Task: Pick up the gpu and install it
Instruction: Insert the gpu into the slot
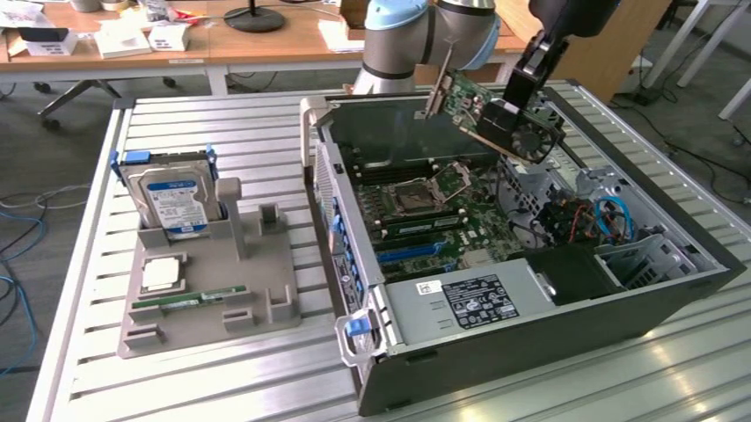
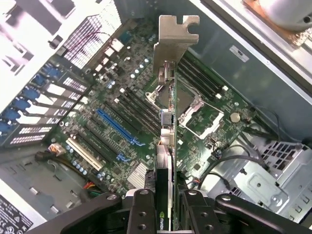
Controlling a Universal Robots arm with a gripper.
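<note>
The gpu, a green circuit card with a black fan and a silver end bracket, hangs tilted in the air above the back of the open computer case. My gripper is shut on its upper edge. In the wrist view the gpu appears edge-on, its metal bracket pointing away, clamped between my gripper's two black fingers. It floats over the motherboard, apart from it, near the CPU socket. A long blue expansion slot lies beside the card's line.
A grey parts holder on the slatted table at the exterior view's left carries a blue-labelled hard drive, a CPU and a green RAM stick. The power supply and drive cage fill the case's near end.
</note>
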